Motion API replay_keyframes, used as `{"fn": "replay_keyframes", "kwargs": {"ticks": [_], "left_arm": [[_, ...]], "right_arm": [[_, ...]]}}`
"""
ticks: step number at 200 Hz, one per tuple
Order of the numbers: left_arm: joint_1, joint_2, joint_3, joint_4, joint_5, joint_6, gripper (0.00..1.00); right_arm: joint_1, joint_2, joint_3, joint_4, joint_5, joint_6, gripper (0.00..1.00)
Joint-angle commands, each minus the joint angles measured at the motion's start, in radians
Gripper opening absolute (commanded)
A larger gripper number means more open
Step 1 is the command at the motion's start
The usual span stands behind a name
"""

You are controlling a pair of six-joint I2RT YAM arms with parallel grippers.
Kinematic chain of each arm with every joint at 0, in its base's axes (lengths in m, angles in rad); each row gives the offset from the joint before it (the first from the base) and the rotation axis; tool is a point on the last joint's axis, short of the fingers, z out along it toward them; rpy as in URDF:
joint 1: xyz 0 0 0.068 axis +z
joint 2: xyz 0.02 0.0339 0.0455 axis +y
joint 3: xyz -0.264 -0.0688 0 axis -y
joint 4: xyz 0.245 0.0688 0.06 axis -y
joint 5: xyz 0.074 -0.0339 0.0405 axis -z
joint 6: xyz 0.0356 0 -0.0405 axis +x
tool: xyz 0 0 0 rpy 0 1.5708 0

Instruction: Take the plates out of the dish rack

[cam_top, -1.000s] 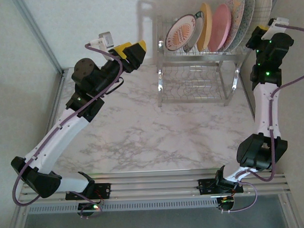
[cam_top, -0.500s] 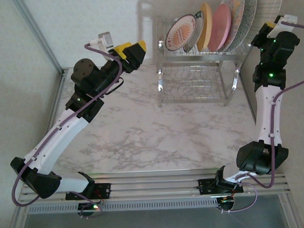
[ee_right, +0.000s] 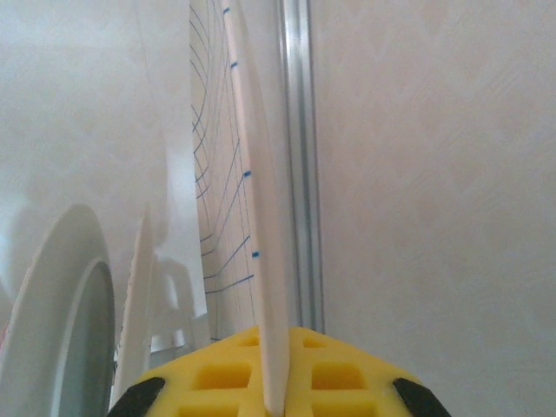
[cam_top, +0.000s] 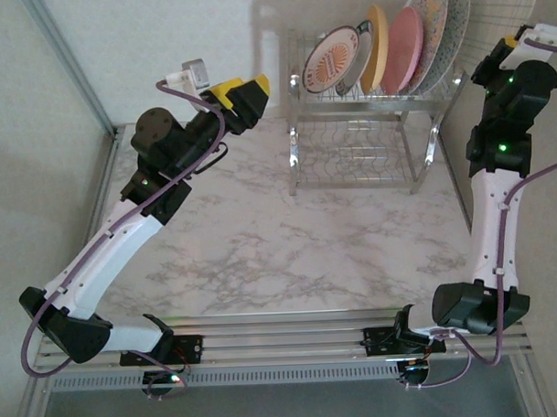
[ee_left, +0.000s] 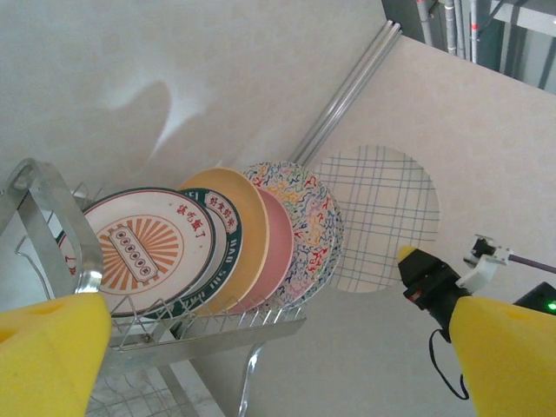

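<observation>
Ok, snapshot from our side, near to far. Both arm bases sit at the table (cam_top: pixel 261 236) edge nearest us, well short of the dish rack (cam_top: pixel 358 132). Left gripper (cam_top: pixel 244 89) hangs left of the rack, around upper-shelf height and apart from it. Its jaws are spread wide and hold nothing. In the left wrist view its yellow fingers (ee_left: pixel 48 347) frame the rack's upper shelf and face the plates.

Rack stands on its legs at the far side of the marble top. Upper shelf carries the plates on edge in the slots, tops tilted toward the rack's right end. Order from the rack's left end:
- sunburst plate (cam_top: pixel 333 60), dark rim
- white plate, green rim
- yellow-orange plate (cam_top: pixel 375 42)
- pink plate (cam_top: pixel 403 49)
- speckled plate (cam_top: pixel 437 24)

Left wrist view shows what looks like a second speckled rim tucked right behind the first. We can't separate them cleanly.

Right gripper (cam_top: pixel 512 41) is up past the rack's right end, above shelf level. Its jaws are clamped on the rim of a plaid plate (ee_left: pixel 382 217), white with blue grid lines. Right wrist view has that plate edge-on, pinched between the yellow pads (ee_right: pixel 287 347). It is out of the slots, upright, right of the speckled one. Whether it touches that neighbour, we can't tell.
</observation>
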Motion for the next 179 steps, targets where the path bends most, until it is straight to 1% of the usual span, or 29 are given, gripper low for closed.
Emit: {"fn": "replay_keyframes", "kwargs": {"ticks": [1,32,70,111,128,179], "left_arm": [[-0.012,-0.013,0.021,0.04,0.027,-0.017,0.99],[-0.019,-0.002,0.026,0.037,0.043,-0.027,1.0],[-0.038,0.014,0.03,0.024,0.063,-0.049,1.0],[-0.061,0.052,0.027,-0.007,0.092,-0.118,0.97],[-0.07,0.066,0.026,-0.015,0.115,-0.15,0.95],[-0.104,0.081,-0.028,-0.073,0.19,-0.245,0.95]], "right_arm": [[0.002,-0.078,0.029,0.046,0.05,0.003,0.0],[0.001,-0.158,-0.001,-0.039,0.087,0.064,0.0],[0.01,-0.277,-0.034,-0.215,0.094,0.181,0.0],[0.037,-0.378,-0.03,-0.492,0.153,0.259,0.0],[0.038,-0.42,-0.027,-0.613,0.166,0.328,0.0],[0.038,-0.504,0.001,-0.97,0.173,0.527,0.0]]}}
